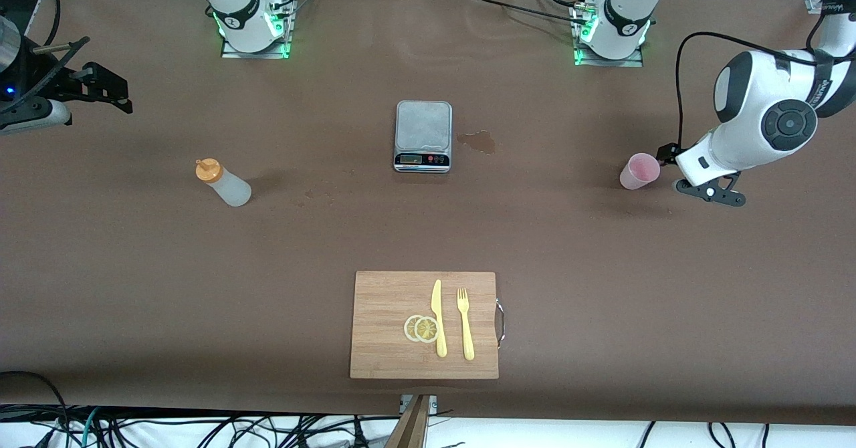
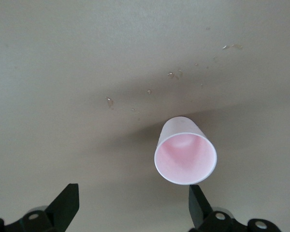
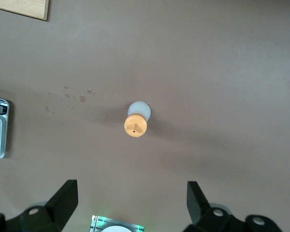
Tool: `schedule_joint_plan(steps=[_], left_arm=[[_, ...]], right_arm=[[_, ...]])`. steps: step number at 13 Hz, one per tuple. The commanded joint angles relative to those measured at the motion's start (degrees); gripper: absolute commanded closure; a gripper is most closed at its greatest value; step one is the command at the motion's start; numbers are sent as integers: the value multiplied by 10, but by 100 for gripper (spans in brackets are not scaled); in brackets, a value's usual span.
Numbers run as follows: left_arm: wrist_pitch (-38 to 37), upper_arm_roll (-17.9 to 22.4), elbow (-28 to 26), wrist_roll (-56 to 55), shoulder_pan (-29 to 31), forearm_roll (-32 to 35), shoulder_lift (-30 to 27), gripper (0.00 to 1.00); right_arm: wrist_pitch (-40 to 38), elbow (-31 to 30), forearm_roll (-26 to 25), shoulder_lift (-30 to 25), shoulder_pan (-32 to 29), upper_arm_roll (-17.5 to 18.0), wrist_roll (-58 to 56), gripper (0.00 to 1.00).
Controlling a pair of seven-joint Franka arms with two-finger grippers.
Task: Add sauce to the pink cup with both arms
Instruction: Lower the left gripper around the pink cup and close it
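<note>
The sauce (image 1: pixel 224 184), a whitish squeeze bottle with an orange cap, stands toward the right arm's end of the table. The right wrist view looks down on the sauce (image 3: pixel 136 121) from high above. My right gripper (image 3: pixel 130 191) hangs open and empty, and in the front view the right gripper (image 1: pixel 110 90) is up at that end's edge. The pink cup (image 1: pixel 639 170) stands upright and empty toward the left arm's end. My left gripper (image 1: pixel 669 156) is still well above the table and open. In the left wrist view the pink cup (image 2: pixel 185 151) sits just past one fingertip of the left gripper (image 2: pixel 133 193), not between the fingers.
A small kitchen scale (image 1: pixel 422 135) sits mid-table with a wet stain (image 1: pixel 478 142) beside it. Nearer the front camera lies a wooden cutting board (image 1: pixel 381 341) carrying a yellow knife (image 1: pixel 438 317), a fork (image 1: pixel 465 324) and two lemon slices (image 1: pixel 421 328). Small droplets (image 2: pixel 171 75) dot the table near the cup.
</note>
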Motion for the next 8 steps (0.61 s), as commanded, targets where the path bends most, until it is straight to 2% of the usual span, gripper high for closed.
schedule_joint_plan(steps=[1,5,6,7,8], left_arm=[[84,-7,-60,18,1,-12,-9,0],[147,-7,-77,19,7,-12,46,1],[150,-7,-83,19,15,-12,56,8],[151,-7,-84,19,15,-12,60,25],[150,-7,-84,20,14,-12,59,51]], right_arm=[[-3,13,0,3,1,1,9,0],[-3,13,0,3,1,0,8,0],[-3,13,-1,3,1,0,8,0],[-3,13,-1,3,1,0,8,0],[-3,13,-1,4,1,0,8,0]])
